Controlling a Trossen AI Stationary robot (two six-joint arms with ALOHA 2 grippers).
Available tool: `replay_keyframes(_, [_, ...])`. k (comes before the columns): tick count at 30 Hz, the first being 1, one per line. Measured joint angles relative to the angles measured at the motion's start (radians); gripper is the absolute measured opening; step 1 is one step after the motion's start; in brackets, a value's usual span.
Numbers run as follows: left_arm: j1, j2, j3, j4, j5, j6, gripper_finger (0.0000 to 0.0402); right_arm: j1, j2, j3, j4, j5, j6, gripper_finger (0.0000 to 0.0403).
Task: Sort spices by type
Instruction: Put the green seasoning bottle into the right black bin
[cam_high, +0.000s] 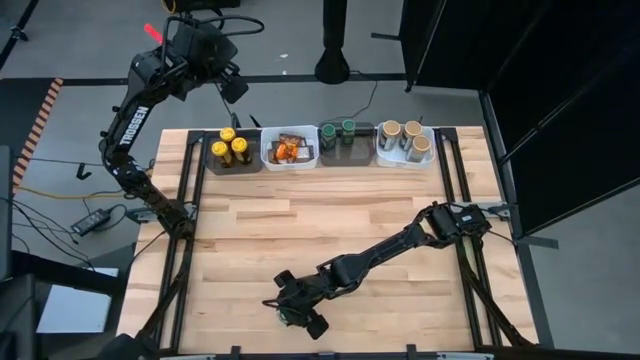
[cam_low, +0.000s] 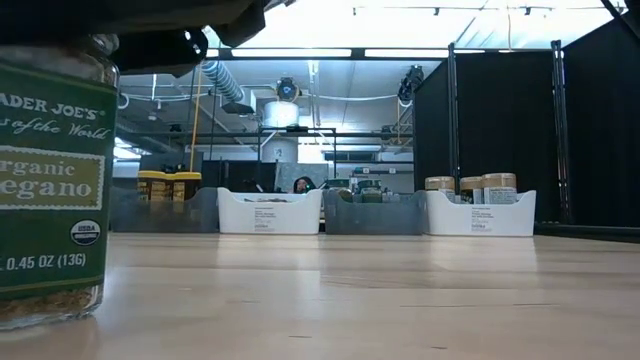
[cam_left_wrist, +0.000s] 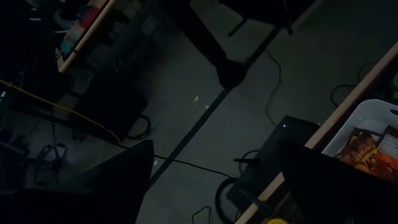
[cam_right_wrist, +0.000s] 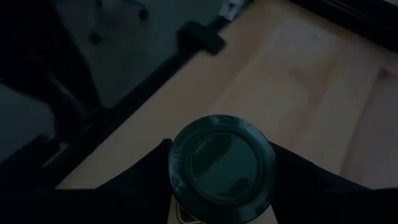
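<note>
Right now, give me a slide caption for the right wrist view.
Right end effector straddles the green-lidded oregano jar near the wooden table's front edge.

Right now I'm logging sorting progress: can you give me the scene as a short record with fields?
bins: four in a row at the table's far edge
dark bin: yellow-lid jars
white bin: orange packets
second dark bin: green-lid jars
second white bin: tan-lid jars
unsorted: one oregano jar, green lid, upright near the table's front edge
right gripper: down around the oregano jar, a finger either side of it
left gripper: open, raised beyond the table's far edge, holding nothing
</note>
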Motion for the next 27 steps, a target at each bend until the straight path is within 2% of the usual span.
replay_keyframes(8, [0.0, 0.0, 0.0, -0.007, 0.0, 0.003, 0.0346, -0.028, -0.055, -0.001, -0.091, 0.129, 0.175, 0.0211])
replay_keyframes(15, [0.0, 0.0, 0.0, -0.01, 0.0, 0.004, 0.0346, -0.13, -0.144, -0.001, -0.289, 0.132, 0.303, 0.0211])
replay_keyframes(20, [0.0, 0.0, 0.0, -0.015, 0.0, 0.004, 0.0346, -0.232, -0.213, -0.001, -0.441, 0.14, 0.314, 0.0211])
replay_keyframes(27, [0.0, 0.0, 0.0, -0.014, 0.0, 0.001, 0.0346, -0.404, -0.305, -0.001, -0.532, 0.217, 0.278, 0.0211])
